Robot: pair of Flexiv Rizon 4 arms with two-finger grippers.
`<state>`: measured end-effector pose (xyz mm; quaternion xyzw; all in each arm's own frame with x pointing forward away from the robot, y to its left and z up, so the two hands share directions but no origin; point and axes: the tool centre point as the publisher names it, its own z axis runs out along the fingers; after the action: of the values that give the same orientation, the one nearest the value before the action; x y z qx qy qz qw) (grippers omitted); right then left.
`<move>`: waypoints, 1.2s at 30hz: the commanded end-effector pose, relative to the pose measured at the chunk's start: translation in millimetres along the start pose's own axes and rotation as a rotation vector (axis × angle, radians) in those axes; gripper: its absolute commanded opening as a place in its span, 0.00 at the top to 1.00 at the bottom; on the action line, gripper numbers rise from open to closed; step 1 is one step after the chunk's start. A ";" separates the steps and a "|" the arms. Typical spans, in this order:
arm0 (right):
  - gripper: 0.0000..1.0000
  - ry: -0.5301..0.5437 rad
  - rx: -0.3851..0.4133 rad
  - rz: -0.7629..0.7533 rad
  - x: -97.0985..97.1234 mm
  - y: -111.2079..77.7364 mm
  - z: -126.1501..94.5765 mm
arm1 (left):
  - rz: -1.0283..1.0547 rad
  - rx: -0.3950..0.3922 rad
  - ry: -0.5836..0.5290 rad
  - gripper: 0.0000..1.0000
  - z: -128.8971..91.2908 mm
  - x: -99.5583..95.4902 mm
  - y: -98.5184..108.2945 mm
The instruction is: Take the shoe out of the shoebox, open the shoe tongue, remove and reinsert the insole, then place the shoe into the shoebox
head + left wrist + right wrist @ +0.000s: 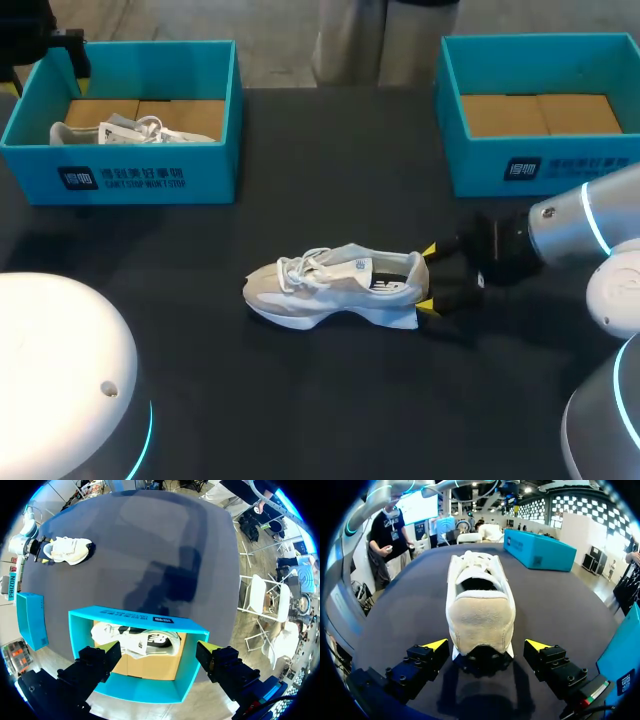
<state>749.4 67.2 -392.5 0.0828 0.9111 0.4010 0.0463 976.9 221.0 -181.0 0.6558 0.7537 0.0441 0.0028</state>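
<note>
A white and beige sneaker (330, 290) lies on its sole in the middle of the dark table, toe to the left. My right gripper (427, 279) stands open around its heel, and its yellow fingertips (437, 644) stay clear of the heel (480, 610) on both sides. A second white sneaker (137, 640) rests in the teal shoebox (120, 175) at the far left. My left gripper (160, 647) hangs open above that box with nothing between its fingers. The left wrist view also takes in the table sneaker (67, 550) and the right gripper (42, 550).
Another teal shoebox (540, 160) at the far right shows only its cardboard floor. The first shoebox (537, 550) lies well ahead of the right gripper, past the sneaker's toe. Bare dark table surrounds the sneaker.
</note>
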 end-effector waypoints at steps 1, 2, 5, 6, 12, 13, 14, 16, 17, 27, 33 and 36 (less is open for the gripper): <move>0.00 -0.013 0.006 0.004 -1.6 -2.4 1.2 | 0.000 0.000 0.002 0.00 -0.3 -0.1 0.0; 0.00 -0.016 0.005 0.001 -2.3 -3.3 0.2 | 0.000 0.000 0.002 0.00 -0.3 -0.1 0.0; 0.00 -0.015 0.002 -0.010 -5.0 -7.6 -3.1 | 0.000 0.000 0.002 0.00 -0.3 -0.1 0.0; 0.00 -0.016 0.003 -0.009 -5.7 -8.4 -3.6 | 0.000 0.000 0.002 0.00 -0.3 -0.1 0.0; 0.00 -0.009 0.018 -0.014 -8.1 -10.5 -5.3 | 0.000 0.000 0.002 0.00 -0.3 -0.1 0.0; 0.00 -0.006 0.018 -0.015 -8.2 -10.5 -5.4 | 0.000 0.000 0.002 0.00 -0.3 -0.1 0.0; 0.00 -0.005 0.019 -0.017 -8.2 -9.9 -5.2 | 0.000 0.000 0.002 0.00 -0.3 -0.1 0.0; 0.00 -0.003 0.020 -0.017 -7.2 -9.5 -4.1 | 0.000 0.000 0.002 0.00 -0.3 -0.1 0.0; 0.00 -0.002 0.024 -0.015 -6.5 -10.1 -3.1 | 0.000 0.000 0.002 0.00 -0.3 -0.1 0.0; 0.00 0.010 0.035 0.004 -0.4 -10.3 15.4 | 0.000 0.000 0.002 0.00 -0.3 -0.1 0.0; 0.00 0.016 0.031 0.003 2.0 -4.2 25.8 | 0.000 0.000 0.002 0.00 -0.3 -0.1 0.0; 0.00 0.013 0.022 0.015 4.1 -2.2 30.5 | 0.000 0.000 0.002 0.00 -0.3 -0.1 0.0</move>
<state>748.1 79.8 -409.2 0.0858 0.9148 0.3933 0.0342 976.9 221.0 -181.0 0.6558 0.7537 0.0441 0.0029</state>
